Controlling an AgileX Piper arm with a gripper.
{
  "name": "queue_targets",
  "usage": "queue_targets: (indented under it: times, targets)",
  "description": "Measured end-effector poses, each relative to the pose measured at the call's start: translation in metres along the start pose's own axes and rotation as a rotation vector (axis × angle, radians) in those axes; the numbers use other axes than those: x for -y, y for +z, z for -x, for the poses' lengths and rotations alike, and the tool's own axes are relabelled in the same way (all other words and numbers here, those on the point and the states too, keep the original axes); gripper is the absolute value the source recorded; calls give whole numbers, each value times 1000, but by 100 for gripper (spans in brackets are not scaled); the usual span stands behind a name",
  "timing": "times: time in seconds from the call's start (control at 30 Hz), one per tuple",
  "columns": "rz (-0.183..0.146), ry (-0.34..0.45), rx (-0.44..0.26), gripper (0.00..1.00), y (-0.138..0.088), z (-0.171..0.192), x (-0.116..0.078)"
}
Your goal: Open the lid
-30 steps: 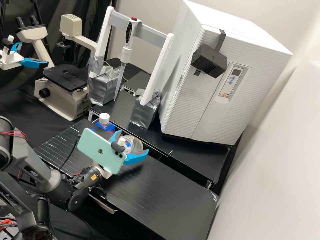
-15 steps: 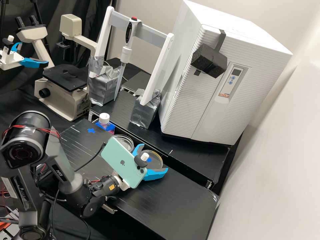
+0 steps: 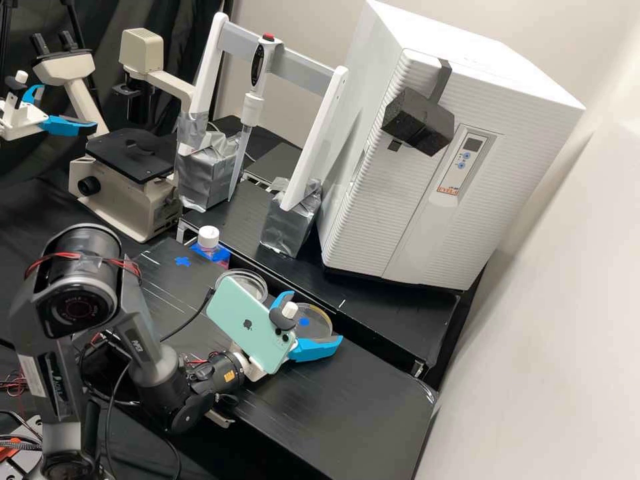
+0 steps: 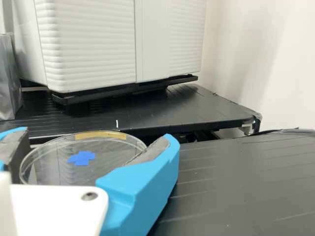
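Jaws [image 3: 312, 318]: clamped on the lid's sides, at 3 o'clock from the phone [image 3: 245, 327] in high view.
Lid [image 4: 106, 169]: clear, between the jaws.
Dish [image 3: 254, 284]: 10 o'clock from lid.
Bottle [image 3: 208, 239]: farther, 10 o'clock.

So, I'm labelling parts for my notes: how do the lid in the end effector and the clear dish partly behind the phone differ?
The lid is held in the end effector; the dish sits apart from it, partly hidden by the phone. The lid shows a blue cross and an amber strip at its rim; the dish shows neither on its visible part. Both are clear and round.
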Motion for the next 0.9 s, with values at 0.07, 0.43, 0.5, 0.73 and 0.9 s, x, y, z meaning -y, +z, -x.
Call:
queue_targets:
  times: [0.07, 0.43, 0.5, 0.73, 0.9]
  targets:
    - [5, 1, 0, 100, 0, 0, 0]
    - [1, -7, -1, 100, 0, -1, 2]
    - [4, -5, -5, 100, -1, -1, 2]
    - [16, 68, -6, 100, -10, 4, -9]
    - [10, 125, -75, 100, -29, 12, -17]
